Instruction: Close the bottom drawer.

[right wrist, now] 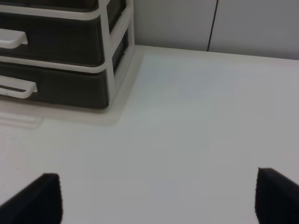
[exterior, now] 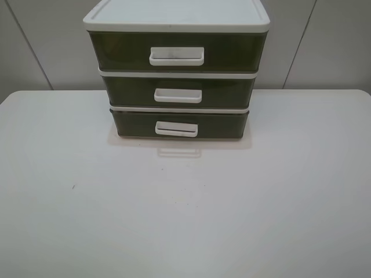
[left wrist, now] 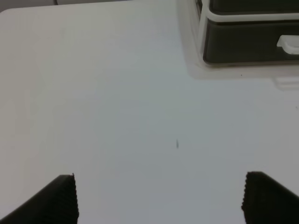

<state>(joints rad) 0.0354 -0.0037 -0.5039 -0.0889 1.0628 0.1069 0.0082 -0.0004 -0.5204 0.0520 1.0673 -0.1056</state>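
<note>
You have the drawer unit (exterior: 177,69) standing at the far middle of the white table (exterior: 185,220), its back close to the grey wall (exterior: 40,40). The bottom drawer (exterior: 179,123) sits lowest of three dark drawers, resting right on the tabletop, and its front looks flush with the white frame (pushed in, as far as the high view tells you). Its white loop handle (exterior: 176,129) faces you, a little left of the drawer's centre, with a faint reflection on the table just in front of it. The middle drawer (exterior: 178,91) and top drawer (exterior: 177,51) above it also look shut. Neither arm appears in the high view. In the left wrist view your left gripper (left wrist: 159,198) shows only two dark fingertips (left wrist: 63,198), spread wide with bare table between them and nothing held; the unit's near left corner lies well ahead and off to the right, apart from the gripper. In the right wrist view your right gripper (right wrist: 161,198) is likewise spread wide and empty, its fingertips (right wrist: 275,196) over bare table, with the unit's right side ahead and to the left, well clear of it. A small dark speck (left wrist: 177,144) marks the table ahead of the left gripper
</note>
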